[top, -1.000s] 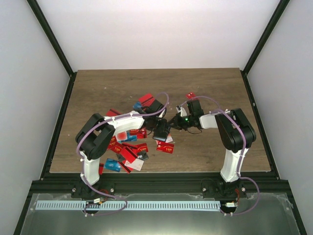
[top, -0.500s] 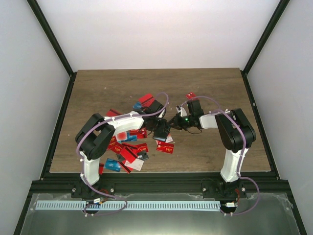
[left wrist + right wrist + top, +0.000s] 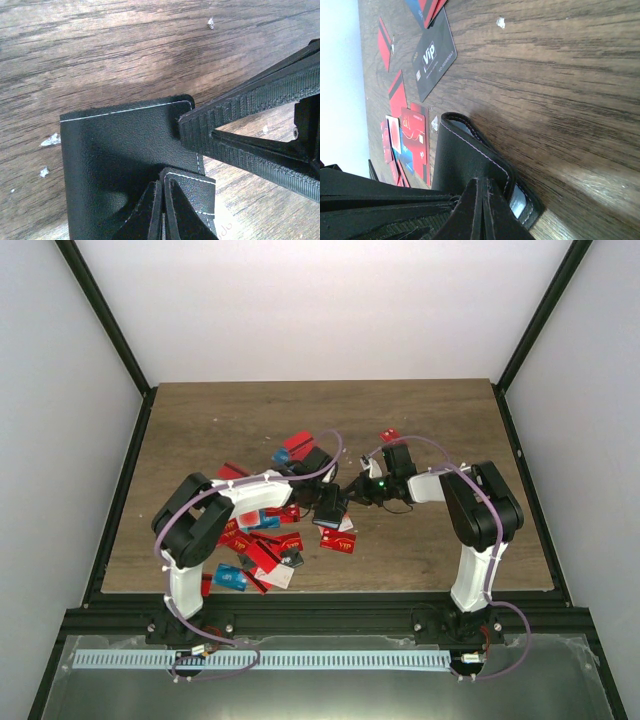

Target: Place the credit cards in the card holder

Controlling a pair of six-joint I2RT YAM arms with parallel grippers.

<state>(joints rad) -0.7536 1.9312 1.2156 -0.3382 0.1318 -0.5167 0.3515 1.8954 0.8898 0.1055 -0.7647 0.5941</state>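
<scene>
The black card holder [image 3: 328,506] lies at mid-table between both grippers. It fills the lower middle of the left wrist view [image 3: 125,165], white-stitched. My left gripper [image 3: 163,200] is shut, pinching the edge of one of its flaps. In the right wrist view the card holder [image 3: 465,155] gapes slightly, with greyish-blue lining showing at its edge. My right gripper [image 3: 482,205] is shut, its tips pressed against the outer cover, and its ribbed fingers [image 3: 240,115] touch the holder's corner. The credit cards [image 3: 262,540], mostly red with a few blue, lie scattered left of the holder, several beside it [image 3: 414,142].
A dark grey VIP card [image 3: 435,55] lies on the wood beyond the holder. Red cards lie behind the grippers [image 3: 298,444] and by the right wrist [image 3: 390,435]. Black frame rails [image 3: 320,592] border the wooden table.
</scene>
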